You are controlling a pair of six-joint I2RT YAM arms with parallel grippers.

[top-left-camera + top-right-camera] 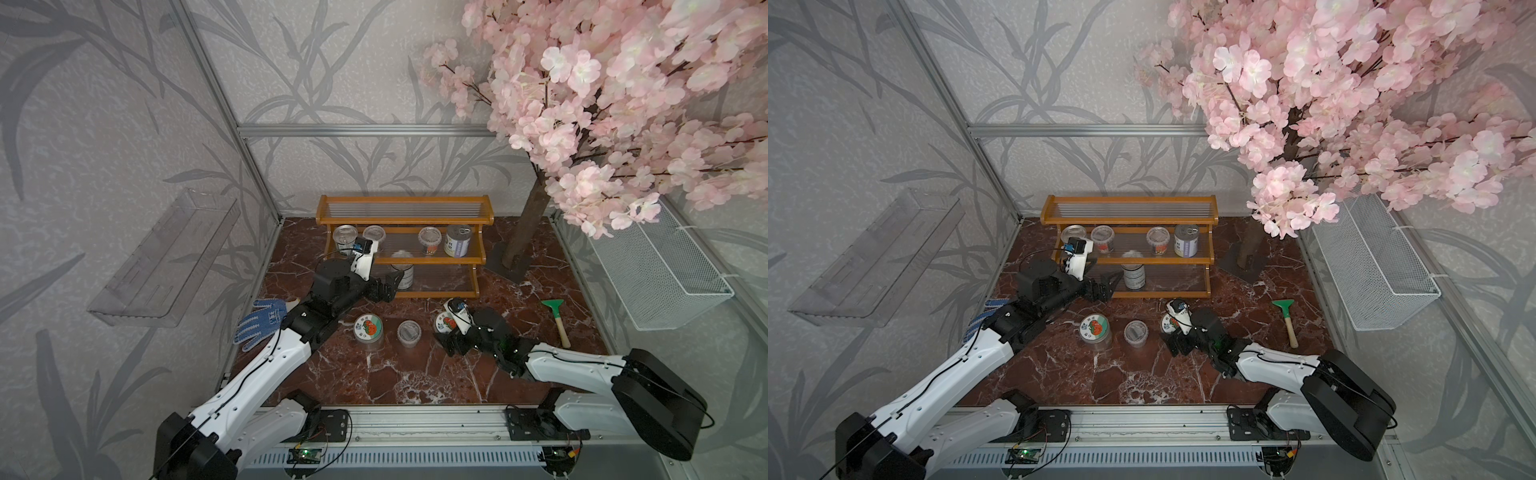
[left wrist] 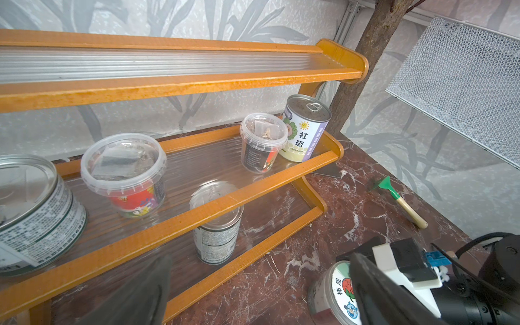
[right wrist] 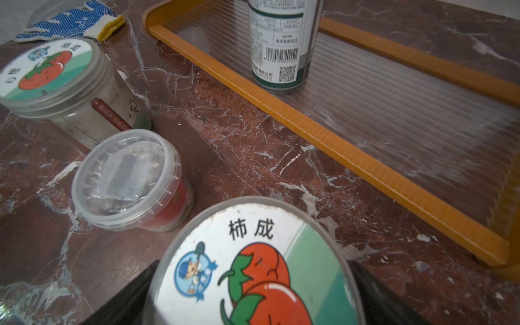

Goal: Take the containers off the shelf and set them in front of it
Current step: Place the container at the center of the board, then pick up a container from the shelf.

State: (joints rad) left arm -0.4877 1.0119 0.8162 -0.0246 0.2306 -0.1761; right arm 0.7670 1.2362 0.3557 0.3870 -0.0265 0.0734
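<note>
Shelf (image 2: 168, 87) with 5 containers (image 2: 123, 174): 4 on the middle tier, including a purple-banded tin (image 2: 305, 132) reading "社恐 YOUR PLANT", and 1 barcoded tin (image 3: 281, 42) on the bottom tier. Left gripper (image 1: 1113, 284), jaws spread, near that tin. Right gripper (image 3: 251, 267) flanks a jar (image 3: 309, 253) lidded "柿成" before the shelf; whether it grips cannot be told.

shelf (image 1: 432, 260): orange-brown | floor (image 1: 374, 374): red-brown marble, white veins | glove (image 1: 259, 322): blue-dotted white

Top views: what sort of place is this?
Probably a staged garden-themed robot test cell: aluminium-framed leaf-wallpapered walls, an artificial pink-blossom tree, a green-bladed wooden-handled trowel on the red marble tabletop.
</note>
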